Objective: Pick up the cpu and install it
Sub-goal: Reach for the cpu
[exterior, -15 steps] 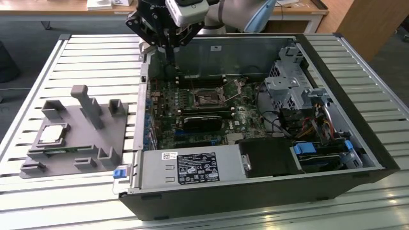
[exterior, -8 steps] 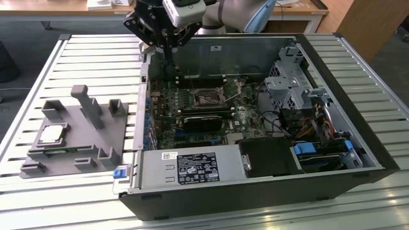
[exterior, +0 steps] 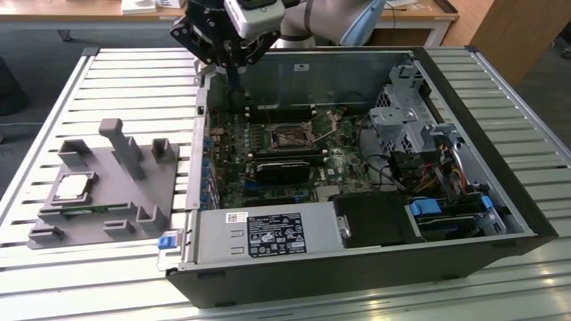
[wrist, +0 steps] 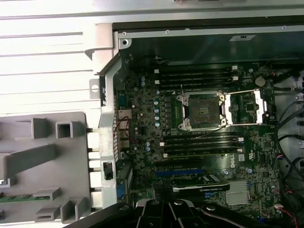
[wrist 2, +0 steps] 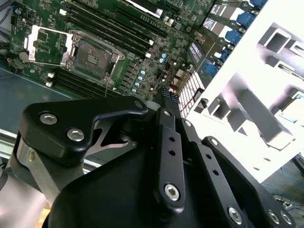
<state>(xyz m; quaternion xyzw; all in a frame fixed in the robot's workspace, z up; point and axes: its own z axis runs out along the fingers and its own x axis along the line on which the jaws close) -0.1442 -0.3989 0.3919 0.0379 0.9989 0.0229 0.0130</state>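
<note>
The gripper (exterior: 234, 77), clenched empty, hangs over the motherboard (exterior: 295, 167). The cpu (exterior: 73, 187) lies well off toward the exterior view's left.

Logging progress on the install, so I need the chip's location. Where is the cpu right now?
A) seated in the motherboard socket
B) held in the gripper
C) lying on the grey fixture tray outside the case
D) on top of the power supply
C: the cpu lies on the grey fixture tray at the exterior view's left, and the motherboard socket is open and empty.
</note>
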